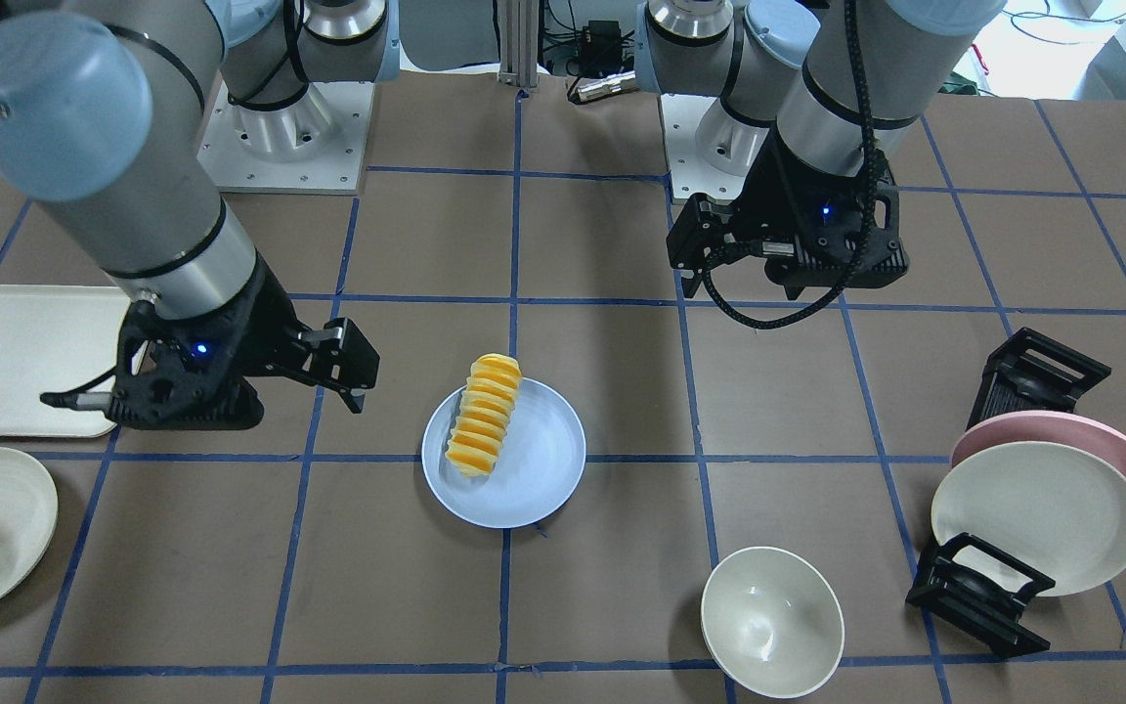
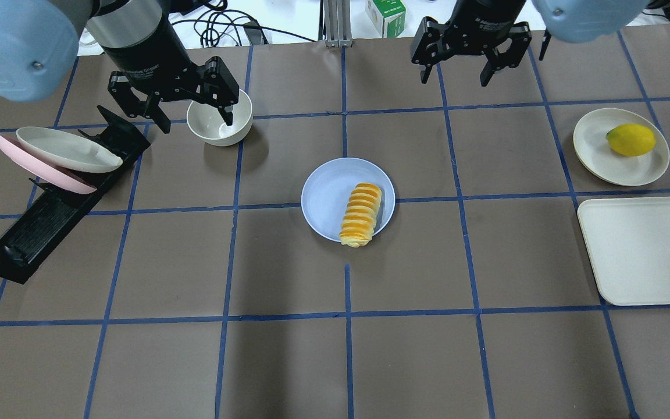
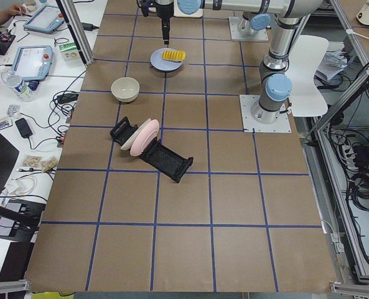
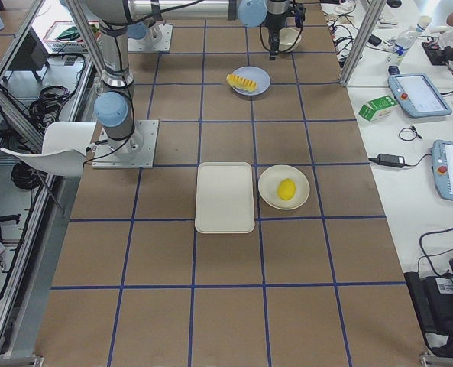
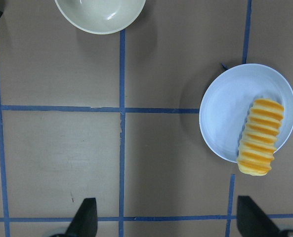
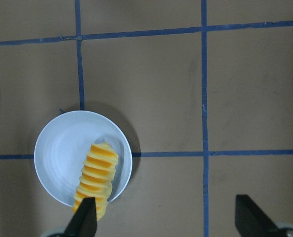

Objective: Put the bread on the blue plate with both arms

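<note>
Resting on the round, pale lavender-blue matte plate (image 2: 329,189) at mid-table (image 2: 288,262): the ridged loaf of yellow-orange and cream bread (image 2: 361,214). It lies lengthwise along the plate's right half, with the robot-side end overhanging the rim. The black two-finger left gripper (image 2: 196,124) hangs raised, well apart from the plate, jaws spread wide. The black two-finger right gripper (image 2: 456,80) is also raised, on the plate's other side, jaws likewise spread. Neither touches the loaf.
</note>
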Controlling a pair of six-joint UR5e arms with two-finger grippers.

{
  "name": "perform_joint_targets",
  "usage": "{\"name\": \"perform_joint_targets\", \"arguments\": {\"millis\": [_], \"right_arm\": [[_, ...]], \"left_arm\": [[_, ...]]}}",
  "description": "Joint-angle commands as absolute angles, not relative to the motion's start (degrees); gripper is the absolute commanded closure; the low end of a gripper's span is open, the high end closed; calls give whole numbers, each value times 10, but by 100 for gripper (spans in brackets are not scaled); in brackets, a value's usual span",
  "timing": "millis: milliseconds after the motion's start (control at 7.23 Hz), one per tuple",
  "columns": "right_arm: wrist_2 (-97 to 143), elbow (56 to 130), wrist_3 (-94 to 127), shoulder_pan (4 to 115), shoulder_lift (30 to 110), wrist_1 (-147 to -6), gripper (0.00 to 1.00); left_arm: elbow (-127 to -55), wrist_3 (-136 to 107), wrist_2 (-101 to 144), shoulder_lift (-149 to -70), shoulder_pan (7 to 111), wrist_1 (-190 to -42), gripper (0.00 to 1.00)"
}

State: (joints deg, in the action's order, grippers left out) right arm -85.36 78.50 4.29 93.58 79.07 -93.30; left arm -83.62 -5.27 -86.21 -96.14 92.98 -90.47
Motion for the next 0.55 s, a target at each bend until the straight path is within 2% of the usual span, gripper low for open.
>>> {"name": "perform_joint_targets", "arguments": {"millis": [0,138,415], "right_arm": [[-935,861,-28,932,840,-910,0],[-940,888,-32,925,870,-919,0],[-884,889,-27,913,877,-925,0]], "left_arm": [[-836,-53,-863,-961,930,-905,0],[-836,-53,-861,-961,930,-904,0],[-836,-53,-862,-959,930,-905,0]]}}
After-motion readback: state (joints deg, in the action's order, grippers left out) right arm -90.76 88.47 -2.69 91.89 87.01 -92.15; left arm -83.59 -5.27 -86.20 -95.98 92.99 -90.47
